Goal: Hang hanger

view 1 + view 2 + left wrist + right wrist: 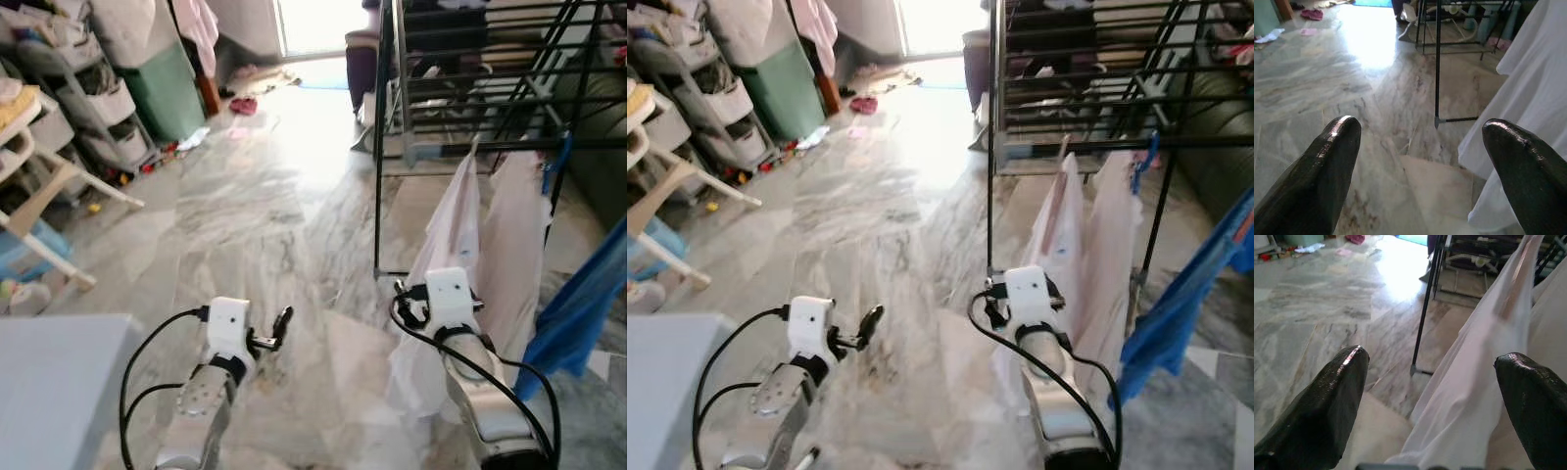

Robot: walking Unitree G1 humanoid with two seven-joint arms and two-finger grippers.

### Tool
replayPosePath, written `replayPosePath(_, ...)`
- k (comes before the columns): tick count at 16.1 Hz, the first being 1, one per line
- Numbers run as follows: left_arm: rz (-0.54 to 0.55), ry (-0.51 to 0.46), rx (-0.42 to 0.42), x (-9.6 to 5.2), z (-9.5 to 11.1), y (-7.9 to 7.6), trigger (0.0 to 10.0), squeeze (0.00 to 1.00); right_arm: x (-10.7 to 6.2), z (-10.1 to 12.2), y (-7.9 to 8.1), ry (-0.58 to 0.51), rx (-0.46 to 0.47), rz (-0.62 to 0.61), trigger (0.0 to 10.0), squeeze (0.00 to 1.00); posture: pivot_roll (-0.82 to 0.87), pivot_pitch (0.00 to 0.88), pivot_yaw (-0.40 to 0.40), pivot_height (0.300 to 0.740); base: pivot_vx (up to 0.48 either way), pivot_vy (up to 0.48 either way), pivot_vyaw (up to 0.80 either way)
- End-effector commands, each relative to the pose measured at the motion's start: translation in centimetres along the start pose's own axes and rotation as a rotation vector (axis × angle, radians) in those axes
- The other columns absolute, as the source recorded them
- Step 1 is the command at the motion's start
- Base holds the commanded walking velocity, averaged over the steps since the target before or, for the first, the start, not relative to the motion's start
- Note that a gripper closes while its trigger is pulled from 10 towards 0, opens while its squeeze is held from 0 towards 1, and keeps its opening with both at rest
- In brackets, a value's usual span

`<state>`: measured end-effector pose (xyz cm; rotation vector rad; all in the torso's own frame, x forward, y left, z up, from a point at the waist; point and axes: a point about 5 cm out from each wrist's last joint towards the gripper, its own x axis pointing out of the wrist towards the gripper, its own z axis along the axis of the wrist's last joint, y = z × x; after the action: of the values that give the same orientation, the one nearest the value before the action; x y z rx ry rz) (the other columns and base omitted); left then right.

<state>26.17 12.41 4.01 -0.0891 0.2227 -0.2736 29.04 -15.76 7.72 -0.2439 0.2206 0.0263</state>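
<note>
Hanging from the black drying rack point(392, 147): pale white garments point(460, 235), long, thin and draped almost to the marble floor point(255, 215); hanger's blue hook showing above the cloth. Blue cloth point(578, 304) just beside. Right end effector point(1437, 396) spread wide, empty, close against the white fabric. Left end effector point(1420, 161) likewise apart, empty, held low above the floor.

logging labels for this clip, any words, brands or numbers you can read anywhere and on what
None can be read.
White garment on the drying rack: plain, no print showing.
Storage shelves at the robot's left: items too small and blurred for any label.
Left claw and right claw: no markings.
</note>
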Motion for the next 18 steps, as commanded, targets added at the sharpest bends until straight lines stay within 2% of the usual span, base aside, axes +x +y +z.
replayPosePath(1,0.004,-0.005,0.002,0.2,0.0,-0.1,10.0,0.00,0.3,0.2,-0.5,0.003,-0.022,-0.019,10.0,0.00,-0.16,0.000,0.079,0.740,0.334,0.000,0.00)
replayPosePath(5,0.013,-0.025,-0.006,0.6,0.3,-0.2,10.0,0.00,1.3,1.4,-1.3,-0.023,-0.098,-0.064,10.0,0.00,-0.16,0.000,0.056,0.740,0.352,0.000,0.00)
replayPosePath(8,-0.006,-0.033,0.000,0.9,0.5,-0.3,10.0,0.00,1.9,1.5,-1.0,0.000,-0.120,-0.093,10.0,0.00,-0.15,0.000,0.054,0.740,0.355,0.000,0.00)
replayPosePath(11,-0.004,-0.034,-0.010,1.2,0.6,-0.2,10.0,0.00,2.4,1.7,-0.4,0.020,-0.141,-0.124,10.0,0.00,-0.16,0.000,0.052,0.740,0.000,0.000,0.00)
replayPosePath(15,0.020,-0.016,-0.031,0.9,-0.1,-0.1,10.0,0.00,2.9,1.5,0.9,0.041,-0.120,-0.086,10.0,0.00,-0.16,0.000,0.065,0.740,0.000,0.000,0.00)
replayPosePath(18,-0.005,0.006,-0.009,0.6,-0.4,-0.1,10.0,0.00,3.1,0.5,1.3,0.122,-0.088,-0.104,10.0,0.00,-0.14,0.000,0.080,0.740,0.000,0.000,0.00)
